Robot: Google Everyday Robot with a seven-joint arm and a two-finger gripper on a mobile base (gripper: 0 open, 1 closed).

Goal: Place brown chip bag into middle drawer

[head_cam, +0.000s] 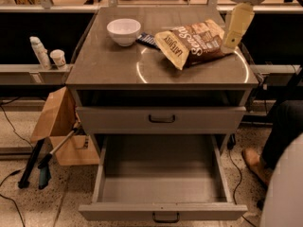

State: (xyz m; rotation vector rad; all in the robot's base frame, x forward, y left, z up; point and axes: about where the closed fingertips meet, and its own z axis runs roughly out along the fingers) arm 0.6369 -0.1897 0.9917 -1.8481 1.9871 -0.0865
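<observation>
The brown chip bag (191, 44) lies flat on the right half of the cabinet top (113, 65), tan-yellow with a dark brown panel. My gripper (229, 45) hangs from the upper right, its pale yellow tip just above the bag's right end. I cannot tell whether it touches the bag. The middle drawer (163, 212) is pulled wide open below and nothing shows inside it. The grey drawer front above it (161, 118) is shut.
A white bowl (124, 30) and a small dark blue packet (147, 40) lie on the top, left of the bag. A cardboard box (57, 126) and hand tools (33, 167) stand at the cabinet's left. A person's leg and shoe (253, 162) are at the right.
</observation>
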